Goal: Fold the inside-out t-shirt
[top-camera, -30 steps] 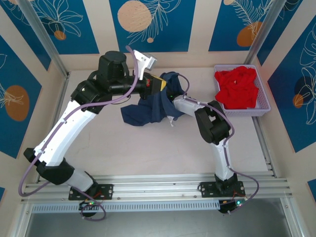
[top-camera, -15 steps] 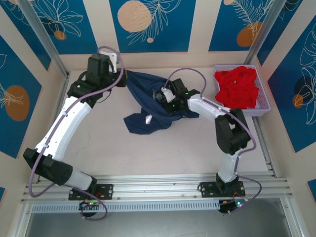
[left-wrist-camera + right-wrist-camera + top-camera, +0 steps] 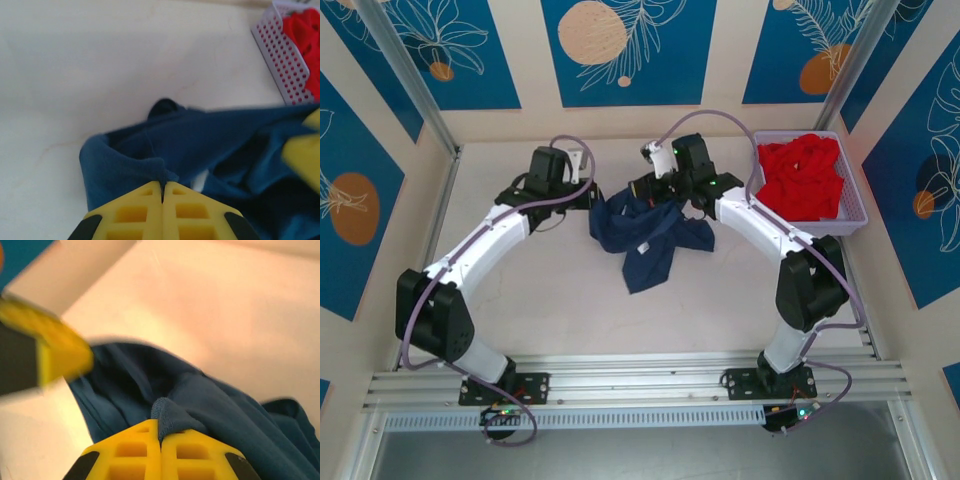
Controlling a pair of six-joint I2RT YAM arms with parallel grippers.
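Clamped shut, the left gripper (image 3: 162,186) pinched a bunched fold of the inside-out t-shirt (image 3: 650,235). The right gripper (image 3: 159,426), its jaws equally closed, held a stitched edge of the same cloth. The shirt hung between them, towards the middle of the table's (image 3: 540,290) far edge. Its loose lower part trailed on the surface towards the near edge, with a white tag (image 3: 643,249) showing.

Both holds looked like thin bites at the cloth's edge, so spreading the arms quickly could have pulled an edge out of the fingers. I could not tell whether the two grips sat on matching points of the shirt. If they did not, it would have come down twisted and creased. The right arm also passed near the basket (image 3: 855,215) of the red garment (image 3: 800,175) at the far right corner, so a wide swing risked knocking it.
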